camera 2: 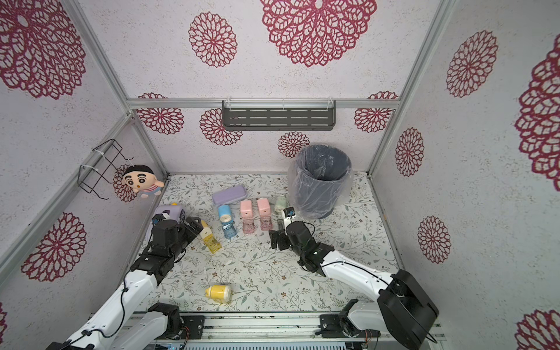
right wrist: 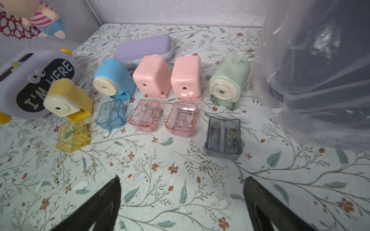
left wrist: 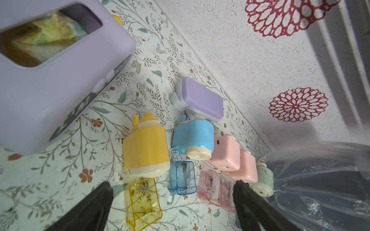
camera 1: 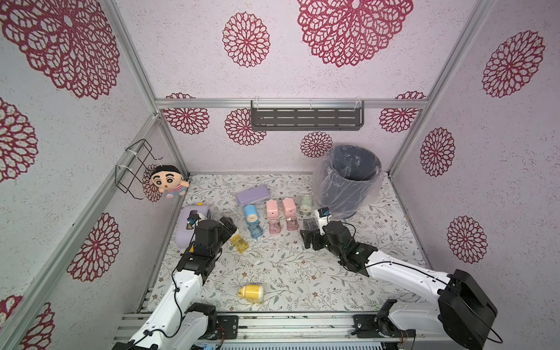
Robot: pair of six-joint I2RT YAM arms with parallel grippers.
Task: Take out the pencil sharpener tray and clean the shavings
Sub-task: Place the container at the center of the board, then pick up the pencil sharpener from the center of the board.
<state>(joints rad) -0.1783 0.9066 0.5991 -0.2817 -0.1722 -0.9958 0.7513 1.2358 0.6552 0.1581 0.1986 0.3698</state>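
Lying just by L gripper (left wrist: 172, 183), jaws apart: yellow tray (left wrist: 143, 202) w/ shavings (left wrist: 142, 187). R gripper (right wrist: 182, 178) apart too, grey tray (right wrist: 223, 138) ahead.

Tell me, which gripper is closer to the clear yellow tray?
Left. The left gripper hangs open just beside the yellow tray. The right gripper, also open, sits farther along the row of trays, near the grey tray.

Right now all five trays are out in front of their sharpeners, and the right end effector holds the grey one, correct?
Not quite. The right end effector is open and holds nothing; the grey tray lies on the table in front of the green sharpener, as the right wrist view shows. The rest holds.
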